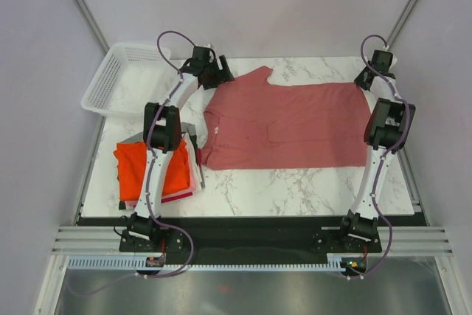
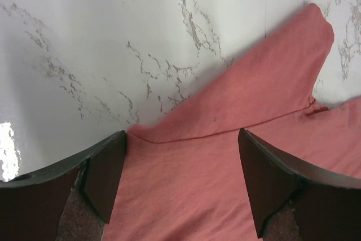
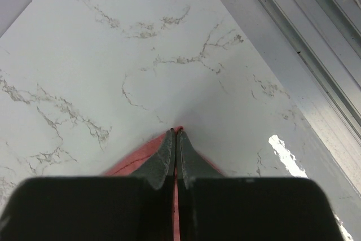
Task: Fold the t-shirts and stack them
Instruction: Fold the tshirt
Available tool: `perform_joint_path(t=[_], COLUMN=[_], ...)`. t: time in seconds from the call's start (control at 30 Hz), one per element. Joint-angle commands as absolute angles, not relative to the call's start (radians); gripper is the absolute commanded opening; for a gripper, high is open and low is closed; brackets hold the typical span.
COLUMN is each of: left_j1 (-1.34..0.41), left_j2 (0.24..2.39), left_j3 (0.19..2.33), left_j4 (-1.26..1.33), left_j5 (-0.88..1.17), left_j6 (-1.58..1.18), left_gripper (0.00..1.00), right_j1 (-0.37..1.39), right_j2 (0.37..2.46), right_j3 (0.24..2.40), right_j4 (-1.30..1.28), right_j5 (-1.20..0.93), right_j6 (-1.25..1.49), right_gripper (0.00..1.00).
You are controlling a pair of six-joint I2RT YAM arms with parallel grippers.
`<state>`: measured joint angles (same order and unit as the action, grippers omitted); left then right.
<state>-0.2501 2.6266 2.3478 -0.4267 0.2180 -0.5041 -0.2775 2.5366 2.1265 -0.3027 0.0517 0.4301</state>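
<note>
T-shirt [image 1: 287, 127] corner in right gripper [image 3: 175, 134]

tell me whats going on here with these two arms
They are working on a pinkish-red t-shirt spread flat on the marble table. The right gripper is pinched shut on its far right corner; the left gripper hangs open over the far left sleeve. A folded stack, orange-red on top, sits at the left.

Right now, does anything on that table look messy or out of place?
Only the folded stack at the left: lower layers poke out unevenly under the orange-red t-shirt. The pinkish-red t-shirt lies spread out, right claw pinching its corner.
</note>
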Motion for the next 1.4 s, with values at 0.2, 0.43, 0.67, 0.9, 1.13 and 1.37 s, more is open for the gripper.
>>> perform_joint_path(t=[0.2, 0.43, 0.67, 0.9, 1.13, 1.37], left_j1=[-0.242, -0.239, -0.235, -0.236, -0.236, -0.241], left_j2=[2.726, 2.732, 2.709, 2.669, 2.671, 2.668], left_j3=[2.500, 2.511, 2.502, 2.442, 2.441, 2.439], left_j4=[-0.411, -0.402, -0.351, -0.345, -0.437, -0.500], left_j5=[0.212, 0.189, 0.199, 0.158, 0.198, 0.287], left_j6=[-0.512, -0.491, -0.474, -0.448, -0.450, -0.440], left_gripper=[0.82, 0.40, 0.02, 0.70, 0.70, 0.52], right_j1=[-0.272, -0.272, -0.276, -0.282, -0.287, -0.288], right_j2=[2.514, 2.481, 2.436, 2.424, 2.427, 2.430], right_j3=[2.109, 2.092, 2.072, 2.057, 2.056, 2.052], right_j4=[-0.305, -0.304, -0.307, -0.308, -0.307, -0.302], right_j5=[0.014, 0.003, -0.034, -0.041, -0.055, -0.074], right_j6=[0.445, 0.449, 0.448, 0.453, 0.462, 0.472], right_gripper=[0.00, 0.00, 0.00, 0.00, 0.00, 0.00])
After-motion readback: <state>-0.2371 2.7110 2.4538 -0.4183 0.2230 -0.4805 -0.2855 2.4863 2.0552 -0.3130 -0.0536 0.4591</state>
